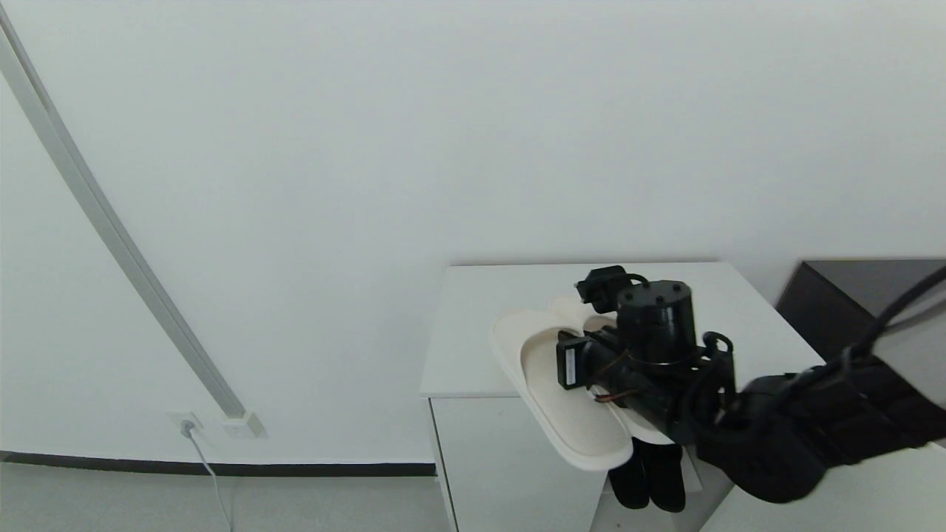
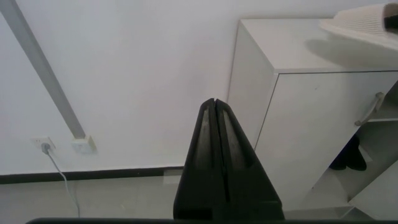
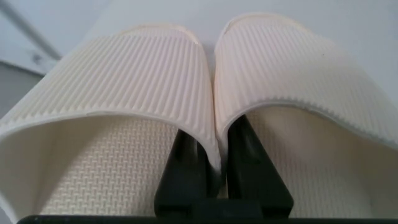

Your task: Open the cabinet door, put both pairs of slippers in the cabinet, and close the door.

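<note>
Right wrist view, lower centre: right gripper (image 3: 214, 155) pinches both slippers (image 3: 143, 81) where they meet, carrying the pair together; left gripper (image 2: 214, 104) clenched.

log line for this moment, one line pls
right gripper: shut on cream ribbed slippers, held above white cabinet | black slippers: inside cabinet | left gripper: shut, empty

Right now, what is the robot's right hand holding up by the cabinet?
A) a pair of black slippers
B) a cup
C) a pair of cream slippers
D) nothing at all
C: the right gripper is pinched on the inner strap edges of the cream slippers, held together above the cabinet's front, while the black slippers sit lower down inside the cabinet.
</note>
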{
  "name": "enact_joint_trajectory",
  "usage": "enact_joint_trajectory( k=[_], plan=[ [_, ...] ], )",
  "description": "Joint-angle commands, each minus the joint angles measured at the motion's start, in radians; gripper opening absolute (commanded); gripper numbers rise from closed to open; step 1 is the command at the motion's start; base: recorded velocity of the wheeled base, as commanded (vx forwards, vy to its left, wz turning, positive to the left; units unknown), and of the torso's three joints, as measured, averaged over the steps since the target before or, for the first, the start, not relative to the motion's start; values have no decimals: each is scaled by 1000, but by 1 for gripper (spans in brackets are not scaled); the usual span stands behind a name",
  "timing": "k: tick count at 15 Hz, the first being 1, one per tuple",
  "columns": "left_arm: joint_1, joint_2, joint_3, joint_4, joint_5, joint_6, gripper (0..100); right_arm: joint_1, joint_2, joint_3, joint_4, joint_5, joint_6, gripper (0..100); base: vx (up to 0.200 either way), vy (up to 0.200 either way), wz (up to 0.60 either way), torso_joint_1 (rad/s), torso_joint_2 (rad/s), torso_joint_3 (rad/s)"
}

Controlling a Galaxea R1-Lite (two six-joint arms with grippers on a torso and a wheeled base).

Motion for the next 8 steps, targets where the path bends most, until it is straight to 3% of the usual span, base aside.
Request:
enact_joint_trajectory(
  k=[1, 8],
  plan=[
    [0, 0, -2, 0, 0, 2, 0, 52, -262, 212, -15, 81, -2, 0, 0, 0, 0, 0, 0, 0],
    [0, -2, 0, 0, 3, -6, 0, 83, -252, 242, -22, 72, 3, 0, 0, 0, 0, 0, 0, 0]
  ],
)
